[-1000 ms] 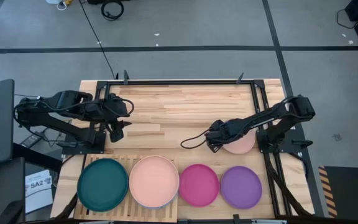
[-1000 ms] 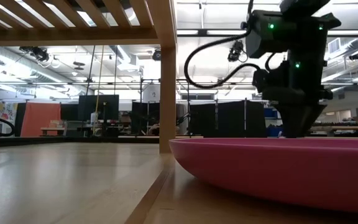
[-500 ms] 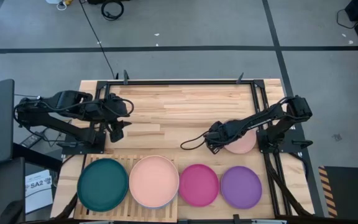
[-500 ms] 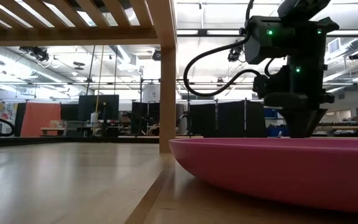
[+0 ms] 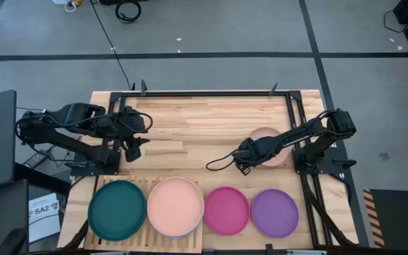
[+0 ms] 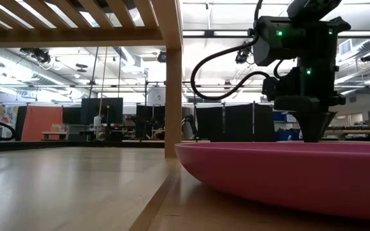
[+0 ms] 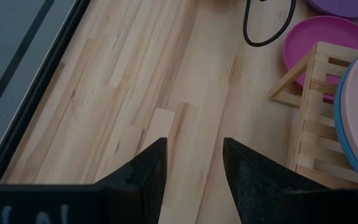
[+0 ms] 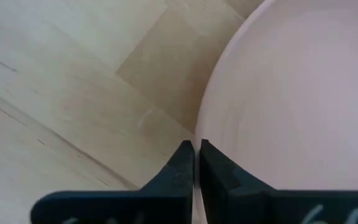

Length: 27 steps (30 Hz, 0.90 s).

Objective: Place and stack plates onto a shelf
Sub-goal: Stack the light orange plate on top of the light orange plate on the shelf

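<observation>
- The right gripper (image 5: pixel 248 157) sits over the right half of the table (image 5: pixel 204 113), its fingers (image 8: pixel 182 168) pressed together on the rim of a salmon plate (image 5: pixel 269 142), pinching its edge.
- That salmon plate lies on the tabletop just behind the purple plate (image 5: pixel 275 212), apart from the front row.
- The left gripper (image 5: pixel 134 150) hangs over the table's left side, fingers (image 7: pixel 148 171) spread with only bare wood between them.
- The rack (image 5: pixel 190 239) stands at the front left, carrying a teal plate (image 5: pixel 117 210) and a second salmon plate (image 5: pixel 176 206) side by side.
- A magenta plate (image 5: pixel 227 210) rests on the table just right of the rack, with the purple plate beside it.
</observation>
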### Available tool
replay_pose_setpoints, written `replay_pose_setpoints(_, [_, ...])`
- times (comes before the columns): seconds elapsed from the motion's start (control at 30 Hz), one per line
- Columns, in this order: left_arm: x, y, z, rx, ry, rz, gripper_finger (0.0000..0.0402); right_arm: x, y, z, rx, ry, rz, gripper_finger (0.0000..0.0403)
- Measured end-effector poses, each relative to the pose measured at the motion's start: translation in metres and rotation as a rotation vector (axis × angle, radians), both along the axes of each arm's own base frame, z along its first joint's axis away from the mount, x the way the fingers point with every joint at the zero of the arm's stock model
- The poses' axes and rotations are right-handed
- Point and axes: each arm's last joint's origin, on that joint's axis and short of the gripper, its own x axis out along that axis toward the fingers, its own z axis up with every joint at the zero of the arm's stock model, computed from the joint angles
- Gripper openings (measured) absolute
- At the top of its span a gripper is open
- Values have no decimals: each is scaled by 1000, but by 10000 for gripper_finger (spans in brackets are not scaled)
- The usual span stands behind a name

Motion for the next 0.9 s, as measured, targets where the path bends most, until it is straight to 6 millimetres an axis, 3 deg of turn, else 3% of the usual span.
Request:
replay_pose_setpoints(0.43, [0, 0, 0, 0, 0, 0, 162, 1, -2, 10, -29, -13, 87, 14])
replay_pose_setpoints(0.63, [0, 0, 0, 0, 0, 0, 162, 15, -6, 46, -83, -62, 166, 14])
replay_pose_setpoints(0.9, [0, 0, 0, 0, 0, 0, 162, 48, -10, 112, -164, -223, 333, 14])
